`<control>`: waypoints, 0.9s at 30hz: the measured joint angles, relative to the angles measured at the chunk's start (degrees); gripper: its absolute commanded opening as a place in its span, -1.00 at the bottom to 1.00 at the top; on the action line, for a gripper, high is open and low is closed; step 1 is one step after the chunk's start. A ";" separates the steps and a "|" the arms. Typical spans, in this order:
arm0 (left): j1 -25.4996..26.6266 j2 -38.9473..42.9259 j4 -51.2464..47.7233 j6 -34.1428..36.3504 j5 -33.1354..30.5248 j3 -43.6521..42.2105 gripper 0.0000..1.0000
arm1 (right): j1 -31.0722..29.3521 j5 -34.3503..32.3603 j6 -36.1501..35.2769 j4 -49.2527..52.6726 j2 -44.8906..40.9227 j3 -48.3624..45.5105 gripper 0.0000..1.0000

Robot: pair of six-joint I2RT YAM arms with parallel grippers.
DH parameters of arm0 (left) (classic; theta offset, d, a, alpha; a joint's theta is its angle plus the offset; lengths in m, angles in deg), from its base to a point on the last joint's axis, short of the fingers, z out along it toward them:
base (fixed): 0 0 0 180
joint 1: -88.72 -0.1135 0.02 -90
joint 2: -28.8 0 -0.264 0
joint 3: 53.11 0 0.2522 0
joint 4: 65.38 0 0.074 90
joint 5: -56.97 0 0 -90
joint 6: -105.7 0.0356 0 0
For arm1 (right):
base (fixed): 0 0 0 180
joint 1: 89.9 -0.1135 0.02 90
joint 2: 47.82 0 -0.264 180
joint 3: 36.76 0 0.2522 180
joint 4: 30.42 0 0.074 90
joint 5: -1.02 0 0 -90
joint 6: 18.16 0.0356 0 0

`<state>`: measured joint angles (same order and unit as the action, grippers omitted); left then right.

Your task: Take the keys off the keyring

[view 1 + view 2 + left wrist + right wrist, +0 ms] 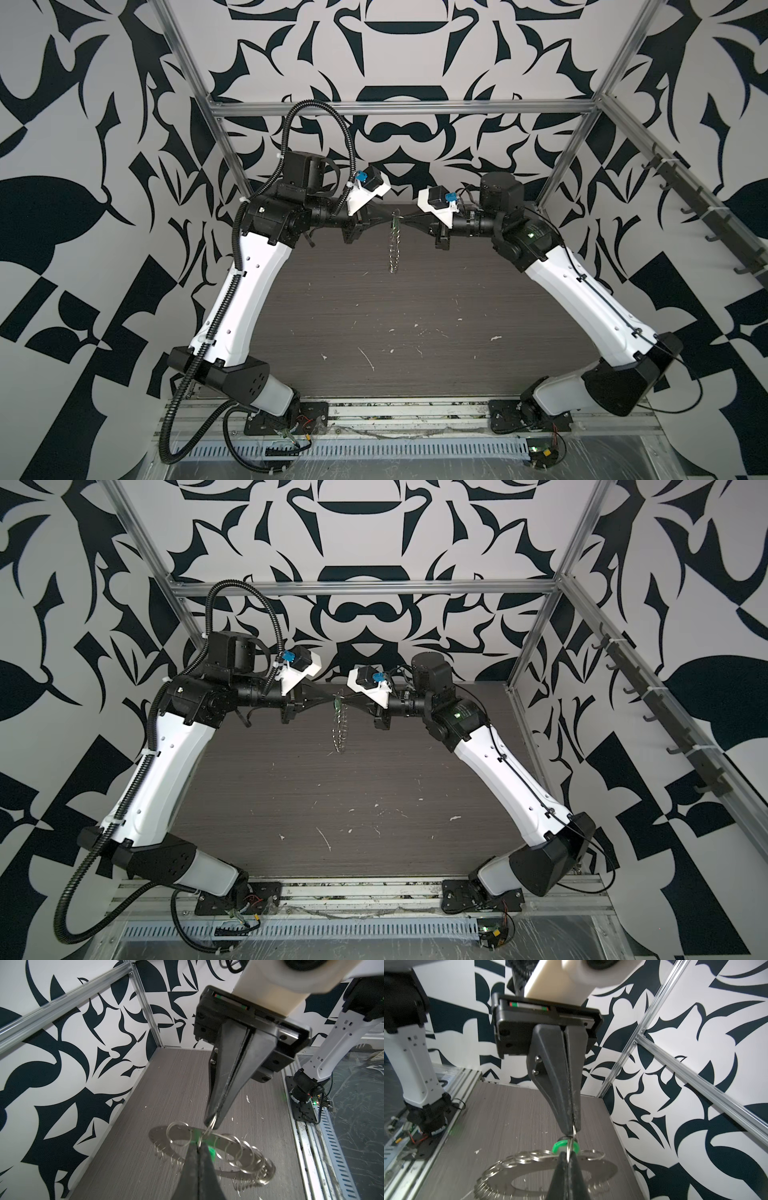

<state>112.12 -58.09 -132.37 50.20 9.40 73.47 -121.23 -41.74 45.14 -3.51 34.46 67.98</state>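
Hanging edge-on above the far middle of the table (415, 316), clear of its top: keyring (393, 245), a flat silvery disc with a wide hole, fringed with small loops (235, 1148) crowded thickest along one side of the rim. Held up from two sides — left gripper (390, 215) reaching in from the table's left, right gripper (405, 217) from the table's right, tips all but touching over the table's far middle in both top views. Both pinched tight, no gap showing between the jaws in either wrist view. Each nipping a thin loop (574, 1131) at the keyring's uppermost rim; cannot tell whether one and the same loop. Green tag (560, 1146) of the key sitting right between the two tips, against the rim — seen bright from the right wrist, only a sliver of it from the left wrist. Dark key itself not made out.
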 measured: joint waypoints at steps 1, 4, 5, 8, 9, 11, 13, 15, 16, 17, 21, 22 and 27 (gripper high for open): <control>0.00 0.17 0.24 -0.11 0.11 -0.04 -1.00 | 0.24 0.79 1.25 -1.60 -0.20 -0.76 -1.00; 0.02 0.48 1.38 -0.70 0.61 -0.26 -1.00 | 0.90 3.04 4.72 -5.60 -0.33 -2.08 -1.00; 0.02 0.55 1.84 -0.81 0.79 -0.35 -1.00 | 1.05 3.63 5.92 -6.88 -0.35 -2.45 -1.00; 0.00 0.81 3.34 -1.73 1.40 -1.03 -1.00 | 1.51 5.33 9.94 -11.85 -0.39 -4.17 -1.00; -0.04 0.87 3.85 -2.08 1.60 -1.29 -1.00 | 1.66 5.88 11.45 -13.66 -0.39 -4.83 -1.00; -0.15 1.03 5.01 -2.91 2.12 -1.90 -1.00 | 1.75 6.67 14.16 -16.83 -0.37 -5.86 -1.00; -0.20 1.11 6.21 -3.67 2.64 -2.27 -1.00 | 1.86 7.30 16.96 -20.04 -0.31 -6.43 -1.00; -0.22 1.27 7.30 -4.39 3.08 -2.34 -1.00 | 1.97 7.89 19.50 -23.47 -0.13 -6.80 -1.00; -0.24 1.44 7.93 -4.70 3.34 -2.34 -1.00 | 1.99 8.22 20.76 -25.27 0.00 -7.04 -1.00; -0.26 1.60 8.39 -4.92 3.48 -2.34 -1.00 | 2.01 8.50 21.73 -26.69 0.15 -7.17 -1.00; -0.61 1.84 10.60 -6.16 4.31 -2.29 -1.00 | 2.08 9.27 25.92 -33.05 1.11 -7.50 -1.00; -0.68 1.81 11.04 -6.51 4.33 -2.29 -1.00 | 2.12 9.44 27.02 -34.73 1.44 -7.61 -1.00; -0.70 0.02 12.44 -8.87 4.50 -2.29 -1.00 | 2.10 9.75 31.36 -43.47 2.10 -7.63 -1.00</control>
<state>111.42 -58.07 -119.94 41.33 13.90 71.17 -119.13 -31.99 76.50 -46.98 36.56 60.35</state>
